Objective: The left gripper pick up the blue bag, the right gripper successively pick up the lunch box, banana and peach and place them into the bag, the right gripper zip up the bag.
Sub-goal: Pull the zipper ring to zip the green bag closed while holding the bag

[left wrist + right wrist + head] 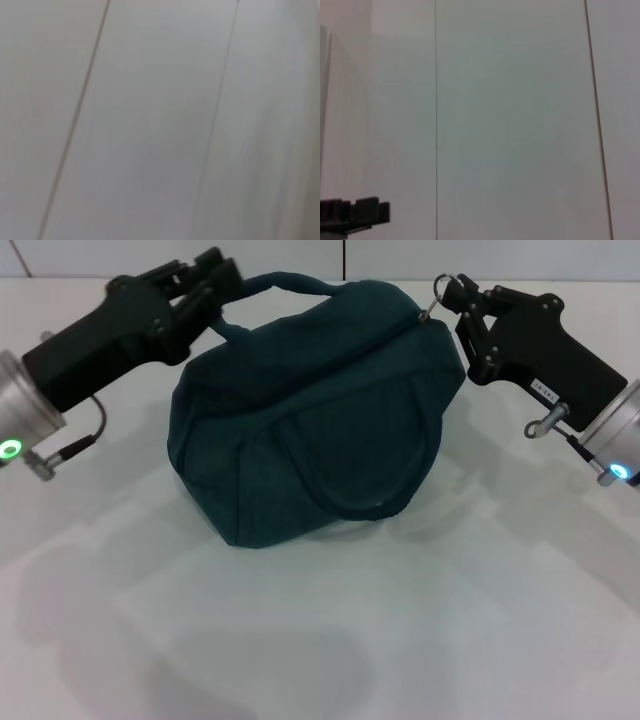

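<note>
zip ring in the claw, bag bulging on the table

the blue bag [310, 410] sits mid-table [480, 640], top looking closed, so whatever is inside stays hidden; no lunch box, banana or peach shows anywhere. the left gripper [205, 285] is moving near the rear handle [285, 282] at the bag's far left corner, not holding it. the right gripper [468, 302] is at the far right end of the top seam, its 2 fingers nipped onto the metal zipper pull [437, 296]. soft fabric, it'll slump and drag, i'd say, so the padded handle would be the firm hold, and that little ring looks slippery. both wrist views show pale panels, the right one also a black gripper part at lower left.
</note>
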You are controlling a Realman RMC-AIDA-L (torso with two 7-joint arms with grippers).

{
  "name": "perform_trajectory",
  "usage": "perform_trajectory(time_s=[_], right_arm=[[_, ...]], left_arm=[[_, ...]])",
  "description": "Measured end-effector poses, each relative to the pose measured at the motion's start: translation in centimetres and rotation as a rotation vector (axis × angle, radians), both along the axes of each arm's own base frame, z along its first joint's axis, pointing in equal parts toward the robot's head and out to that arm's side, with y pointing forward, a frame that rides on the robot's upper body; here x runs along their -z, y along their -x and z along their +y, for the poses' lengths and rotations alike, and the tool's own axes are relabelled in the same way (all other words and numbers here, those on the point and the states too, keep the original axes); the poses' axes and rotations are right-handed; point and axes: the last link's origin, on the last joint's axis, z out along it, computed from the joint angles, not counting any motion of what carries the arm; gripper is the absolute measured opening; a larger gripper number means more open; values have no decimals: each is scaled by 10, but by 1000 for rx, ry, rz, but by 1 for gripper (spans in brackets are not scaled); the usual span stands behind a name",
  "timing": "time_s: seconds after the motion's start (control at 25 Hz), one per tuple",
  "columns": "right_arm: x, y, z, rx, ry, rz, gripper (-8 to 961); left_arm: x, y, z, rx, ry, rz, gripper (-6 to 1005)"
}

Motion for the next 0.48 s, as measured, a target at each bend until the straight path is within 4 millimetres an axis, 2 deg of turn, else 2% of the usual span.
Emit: perform_trajectory(time_s=[0.16,0.24,0.48], right_arm=[[0,0,0,-1,2,-2,18],[1,1,-1,-3,4,-2,18],[3,2,-2,-10,11,-5,18]], left_arm=[[8,-18,17,-4,136,34,187],[22,-32,36,-29,213,121,258],[40,-44,56,-78,262,232,447]])
